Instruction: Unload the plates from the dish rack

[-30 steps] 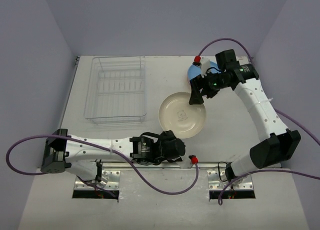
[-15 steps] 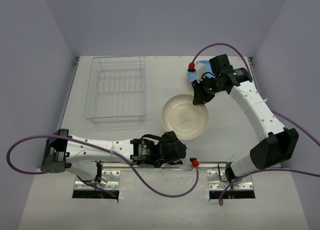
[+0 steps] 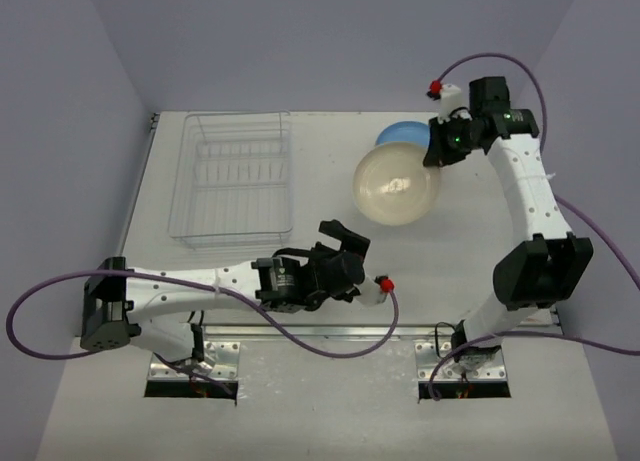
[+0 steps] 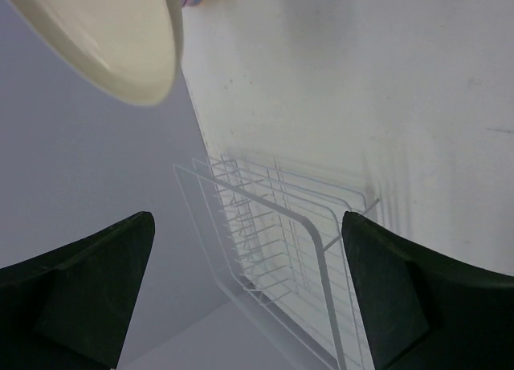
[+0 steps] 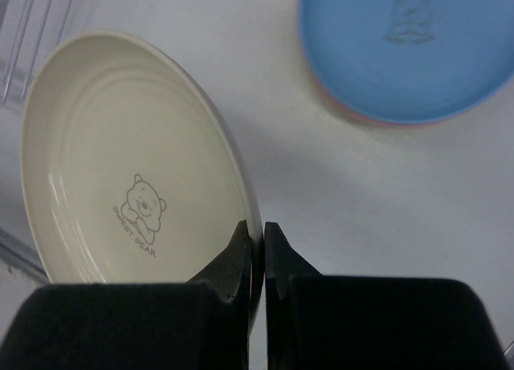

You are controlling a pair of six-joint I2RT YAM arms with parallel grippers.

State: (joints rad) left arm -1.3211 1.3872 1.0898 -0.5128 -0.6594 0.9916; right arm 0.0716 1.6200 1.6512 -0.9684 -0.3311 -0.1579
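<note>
1. Pinching the cream plate (image 5: 136,185) by its rim, the right gripper (image 5: 257,233) has its two dark fingers (image 5: 233,266) drawn together, with only the plate's edge between them.
2. The cream plate stands tilted in that grip, and its inner face, printed with a small bear, is turned toward the right wrist camera.
3. From above, the right gripper (image 3: 437,153) sits at the far right edge of the cream plate (image 3: 397,184), over the far right part of the table (image 3: 330,371).
4. Just beyond the held plate a blue plate (image 5: 409,49) lies flat as the top of a stack, with pink and orange rims showing under it. In the overhead view the cream plate overlaps the near edge of the blue plate (image 3: 403,134).
5. The left gripper (image 4: 247,225) has its fingers (image 4: 88,290) spread wide apart with nothing between them.
6. From above, the left gripper (image 3: 345,239) is near the middle of the table, pointing away from the bases, well apart from the cream plate and to the near right of the dish rack (image 3: 235,181).
7. The dish rack (image 4: 281,250), of thin silvery wire with upright prongs, stands at the far left of the table, well apart from the stack.
8. The left wrist view catches the cream plate (image 4: 104,33) at its top left corner.
</note>
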